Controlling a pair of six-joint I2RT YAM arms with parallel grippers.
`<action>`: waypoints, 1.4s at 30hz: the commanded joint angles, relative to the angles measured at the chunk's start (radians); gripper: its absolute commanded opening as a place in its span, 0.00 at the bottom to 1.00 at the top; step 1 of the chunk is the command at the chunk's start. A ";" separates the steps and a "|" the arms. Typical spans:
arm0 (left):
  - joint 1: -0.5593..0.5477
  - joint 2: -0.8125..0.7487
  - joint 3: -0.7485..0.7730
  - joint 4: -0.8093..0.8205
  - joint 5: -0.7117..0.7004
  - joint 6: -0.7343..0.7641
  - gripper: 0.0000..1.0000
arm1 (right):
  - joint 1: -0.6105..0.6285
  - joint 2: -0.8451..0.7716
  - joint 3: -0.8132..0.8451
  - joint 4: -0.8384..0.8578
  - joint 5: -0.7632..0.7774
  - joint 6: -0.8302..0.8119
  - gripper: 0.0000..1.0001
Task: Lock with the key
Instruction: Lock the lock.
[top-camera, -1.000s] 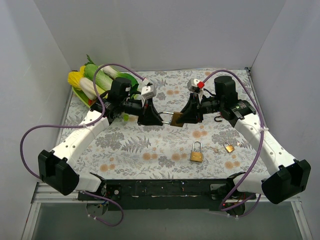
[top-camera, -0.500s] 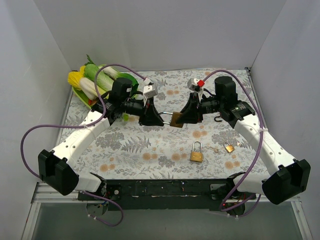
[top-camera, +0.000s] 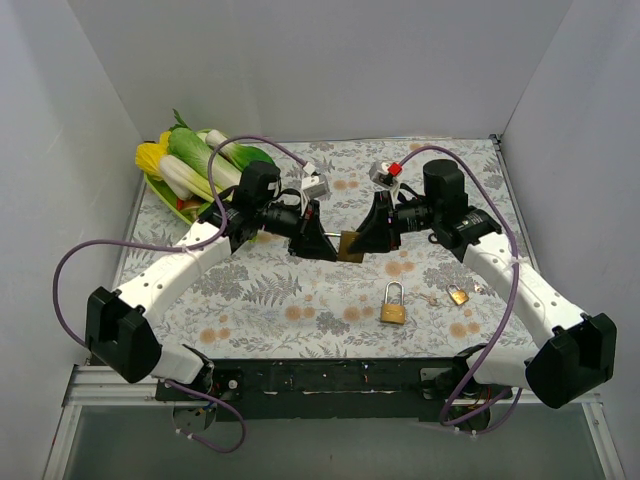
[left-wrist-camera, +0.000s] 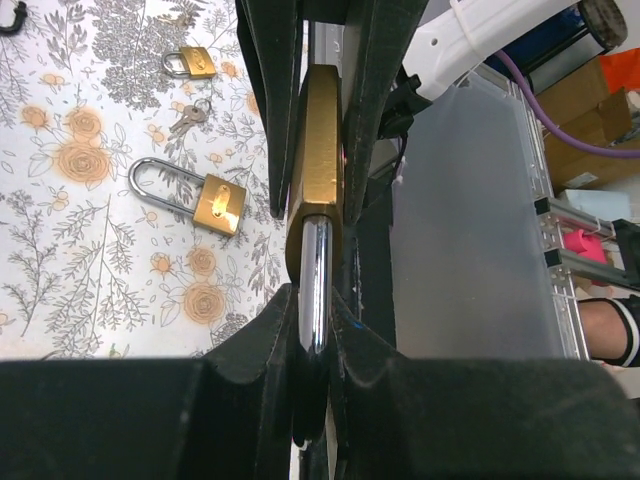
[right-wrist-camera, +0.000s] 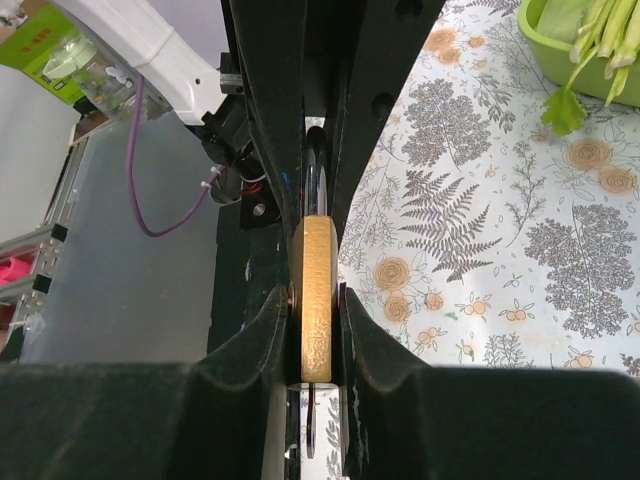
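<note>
Top view: both hands meet at mid-frame, well above the table (top-camera: 270, 290). Left hand (left-wrist-camera: 312, 310) is clamped shut on the silver shackle (left-wrist-camera: 314, 265) of a brass padlock (top-camera: 350, 244). Right hand (right-wrist-camera: 315, 310) is clamped shut on the padlock's brass body. The padlock is held clear of the table and lies level between the two hands, with the shackle end toward frame left and the body toward frame right. In both wrist views it shows edge-on, pinched between the black fingers (right-wrist-camera: 270, 330). Cannot tell if a key sits in the held padlock.

A second padlock (top-camera: 393, 305) lies flat on the table, lower right of centre. A small padlock (top-camera: 458, 295) lies to its right, with keys (left-wrist-camera: 190, 115) on the table between the two. A green tray (right-wrist-camera: 535, 45) with vegetables (right-wrist-camera: 600, 30) sits at the table's upper left corner in the top view.
</note>
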 joint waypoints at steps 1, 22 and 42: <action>-0.146 0.041 0.052 0.356 0.056 -0.065 0.00 | 0.138 0.034 0.003 0.306 -0.002 0.070 0.01; 0.052 -0.049 0.109 -0.298 0.008 0.384 0.55 | -0.031 -0.035 0.069 -0.160 -0.043 -0.218 0.01; 0.052 -0.074 -0.037 -0.141 0.007 0.230 0.39 | -0.036 -0.053 0.047 -0.039 -0.056 -0.098 0.01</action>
